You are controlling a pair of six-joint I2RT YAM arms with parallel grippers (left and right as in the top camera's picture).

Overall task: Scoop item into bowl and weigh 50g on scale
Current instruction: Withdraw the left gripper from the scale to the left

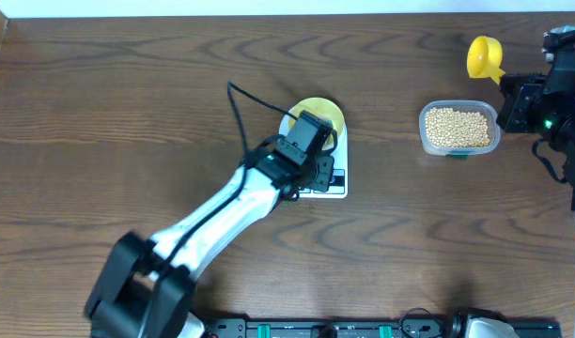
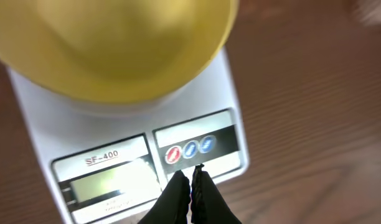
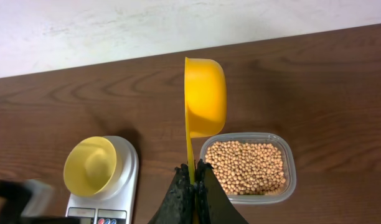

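Observation:
The pale yellow bowl (image 1: 318,114) (image 2: 116,43) (image 3: 91,165) stands empty on the white scale (image 1: 333,184) (image 2: 203,93) (image 3: 127,171) in the middle of the table. My left gripper (image 1: 318,176) (image 2: 192,174) hovers shut with nothing in it just over the scale's front edge, near its three round buttons (image 2: 189,149). The tan beans (image 1: 457,127) (image 3: 248,165) fill a clear tub (image 1: 427,139) (image 3: 289,163) at the right. My right gripper (image 3: 192,167) is shut on the handle of a bright yellow scoop (image 1: 482,56) (image 3: 205,96), held on edge above the table behind the tub.
The left arm (image 1: 212,221) reaches diagonally from the near left toward the scale. The right arm's black wrist (image 1: 551,103) sits at the table's right edge. A pale wall (image 3: 178,25) runs along the table's far side.

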